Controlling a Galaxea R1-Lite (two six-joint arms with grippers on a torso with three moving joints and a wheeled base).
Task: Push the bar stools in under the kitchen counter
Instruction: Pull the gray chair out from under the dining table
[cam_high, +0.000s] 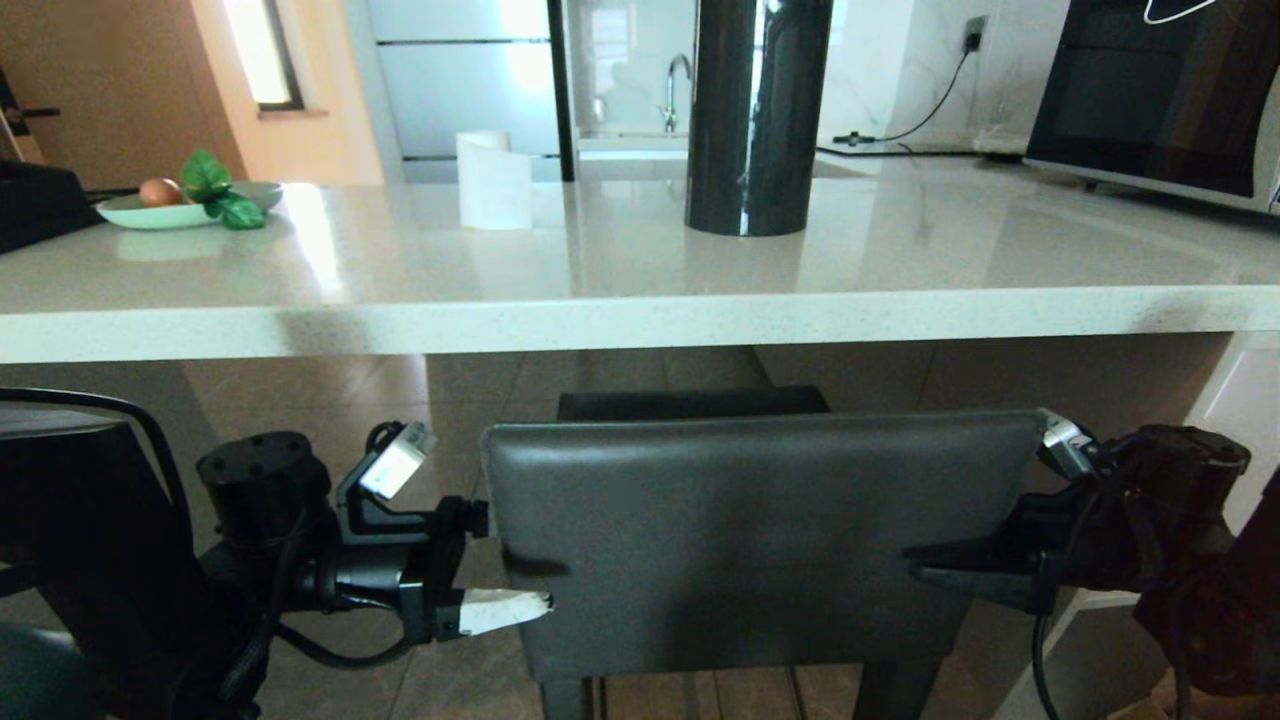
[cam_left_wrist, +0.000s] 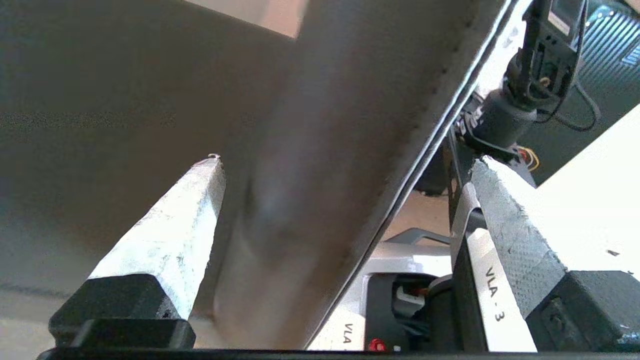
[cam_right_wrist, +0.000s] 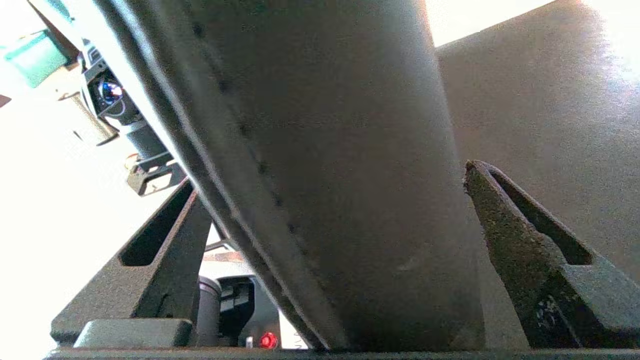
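Dark grey stool just short of the bench, backrest straddled at each side edge by left gripper and right gripper, fingers wide and unclamped: push evenly, straight, keeping backrest square to the bench edge; "VLA - 3" readable in the left wrist view.

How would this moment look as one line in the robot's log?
step: pushing dark grey stool toward kitchen counter | left gripper: open, straddling backrest's left edge | right gripper: open, straddling its right edge
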